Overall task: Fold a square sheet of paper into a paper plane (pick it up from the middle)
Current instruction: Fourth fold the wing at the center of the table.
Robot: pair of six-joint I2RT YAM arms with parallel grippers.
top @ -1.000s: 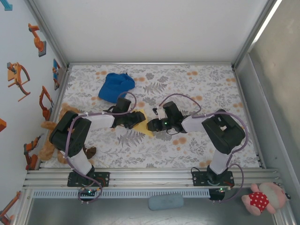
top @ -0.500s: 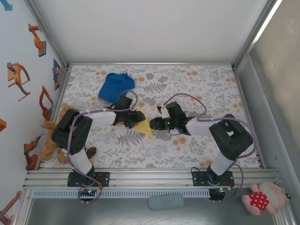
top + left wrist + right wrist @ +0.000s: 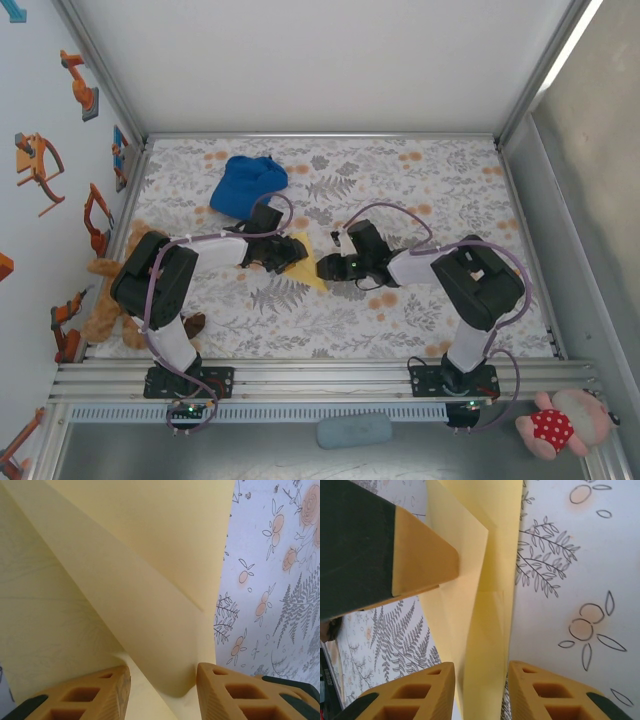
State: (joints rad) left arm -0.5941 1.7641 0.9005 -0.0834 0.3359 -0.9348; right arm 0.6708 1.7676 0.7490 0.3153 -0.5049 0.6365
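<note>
White-walled enclosure [image 3: 300, 60]; tabletop [image 3: 430, 315] covered in floral-print cloth, with a crumpled blue fabric cap [image 3: 247, 183] at back left. Square sheet of paper [image 3: 313, 276], thin matte yellow, lies mid-tabletop between the arms, creased into sharp diagonal flaps. Left end effector [image 3: 162, 680] and right end effector [image 3: 482, 672] both have jaws apart, their hollow-celled orange fingertips [image 3: 235, 690] straddling a raised fold of it.
</note>
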